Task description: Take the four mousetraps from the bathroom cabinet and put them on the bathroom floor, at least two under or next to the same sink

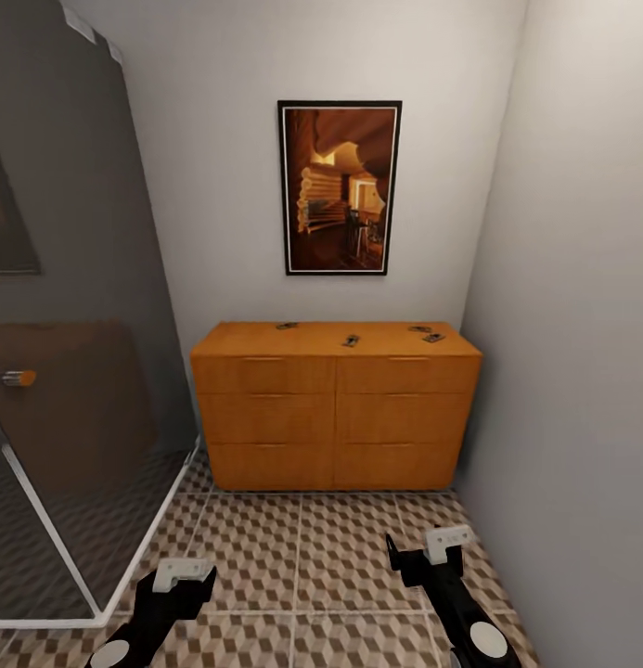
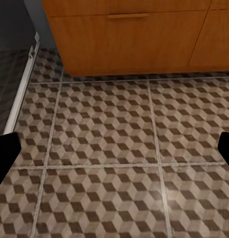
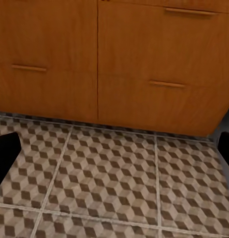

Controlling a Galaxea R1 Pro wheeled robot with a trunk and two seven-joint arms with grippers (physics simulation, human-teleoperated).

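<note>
Cube-patterned bathroom floor [image 1: 302, 557], four mousetraps [image 1: 351, 340] atop cabinet [image 1: 335, 408]; both grippers wide apart, empty; no legible writing.

The bathroom floor [image 1: 302, 557] between the robot and the cabinet [image 1: 335, 408] is open tile. A glass shower wall [image 1: 80, 371] with a white frame closes the left side, and a plain wall [image 1: 581, 371] closes the right side. The cabinet fills the far end. Above its top edge the room is free up to the framed picture [image 1: 340, 187].
</note>
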